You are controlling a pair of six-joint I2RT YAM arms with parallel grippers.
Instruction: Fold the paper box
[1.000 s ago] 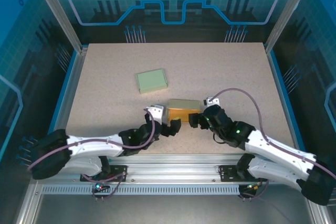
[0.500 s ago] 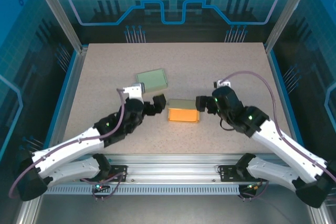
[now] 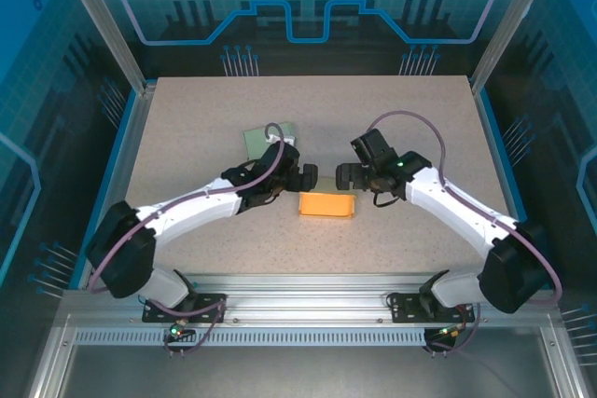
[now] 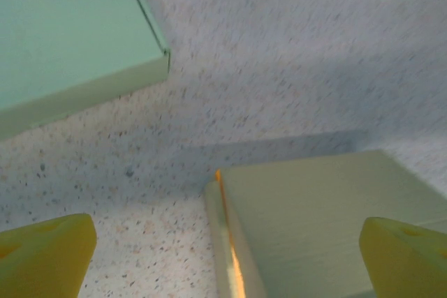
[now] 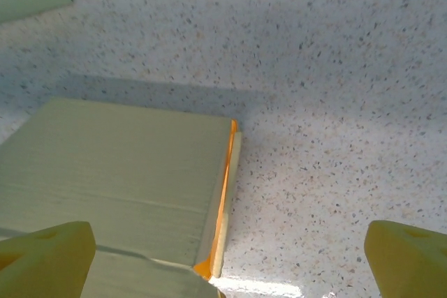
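Two boxes on the worktop (image 3: 420,118), with both arms over its middle.
The near box (image 3: 326,204) lies at the worktop's centre, slightly toward the near edge. The far box (image 3: 256,141) lies behind it and to the left, apart from it and partly under the left arm. The left gripper (image 3: 308,177) and the right gripper (image 3: 343,175) face each other just behind the near box, left and right of its far edge.
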